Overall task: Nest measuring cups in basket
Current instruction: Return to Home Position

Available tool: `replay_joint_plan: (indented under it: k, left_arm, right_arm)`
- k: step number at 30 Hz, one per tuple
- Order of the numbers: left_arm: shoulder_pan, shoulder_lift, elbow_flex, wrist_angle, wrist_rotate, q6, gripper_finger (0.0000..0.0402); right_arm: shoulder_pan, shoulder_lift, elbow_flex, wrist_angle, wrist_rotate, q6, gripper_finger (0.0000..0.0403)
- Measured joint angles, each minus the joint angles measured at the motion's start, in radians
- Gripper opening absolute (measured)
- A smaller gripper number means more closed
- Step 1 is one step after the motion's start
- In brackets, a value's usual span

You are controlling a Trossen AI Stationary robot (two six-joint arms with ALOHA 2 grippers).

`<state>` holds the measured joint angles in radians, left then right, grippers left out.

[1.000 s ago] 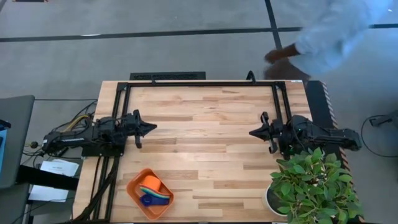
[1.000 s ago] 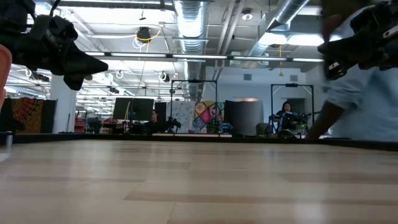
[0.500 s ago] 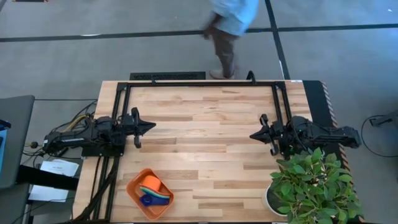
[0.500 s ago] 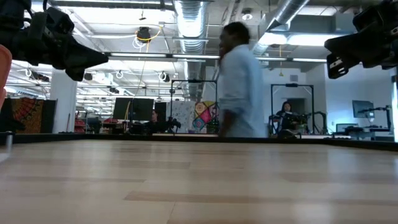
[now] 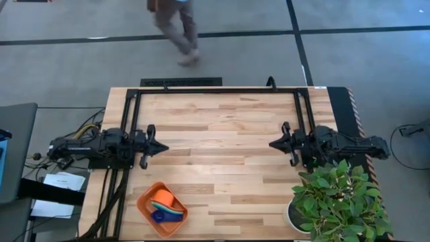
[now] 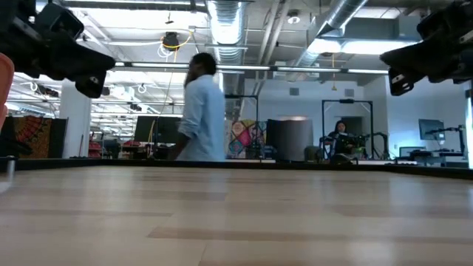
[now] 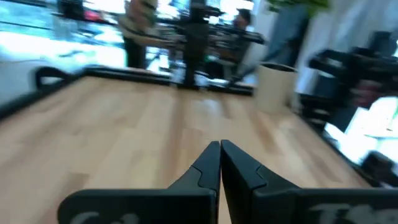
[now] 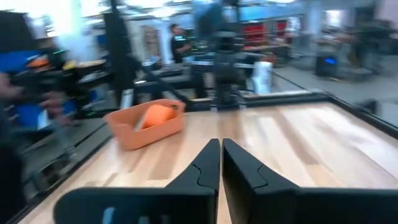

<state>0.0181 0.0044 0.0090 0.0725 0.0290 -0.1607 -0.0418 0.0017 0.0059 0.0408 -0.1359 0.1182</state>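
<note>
On the left arm's side of the pale wooden plank table (image 5: 222, 171), close to the edge nearest the low camera, I saw the shallow salmon-orange plastic basket (image 5: 146, 214) with rounded corners. Inside it lay the small plastic measuring cups (image 5: 165, 204), gathered into one stack. I could pick out orange, teal-green and blue among them, but I could not count the cups from overhead. The left gripper (image 5: 164, 146) hung above the table's left edge, well apart from the basket, pointing toward the middle. Its wrist camera showed the two dark fingers pressed together with nothing between them. The right gripper (image 5: 271, 143) sat opposite over the right side, also aimed inward, its fingers just starting to open and empty. From its wrist camera I could see the basket across the boards with an orange cup showing above the rim. A leafy green potted plant (image 5: 339, 202) stood at the table's corner just beside the right arm. Beyond the far edge, a person (image 5: 176, 30) in a light shirt was walking across the grey floor.
</note>
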Motion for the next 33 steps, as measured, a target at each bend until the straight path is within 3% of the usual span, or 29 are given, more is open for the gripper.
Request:
replay_joint_plan:
  k: [3,6,33]
  left_arm:
    - [-0.025,0.000,0.000,0.001,0.017,0.008,0.0000]
    - [-0.031,0.000,-0.001,0.011,-0.035,0.010,0.0000]
    - [-0.030,0.000,-0.002,-0.040,-0.062,-0.069,0.0000]
  right_arm:
    - [-0.011,0.000,0.000,-0.005,0.095,0.046,0.0048]
    - [-0.021,0.000,0.000,-0.007,0.138,0.057,0.0050]
    - [-0.026,0.000,0.000,-0.007,0.137,0.058,0.0052]
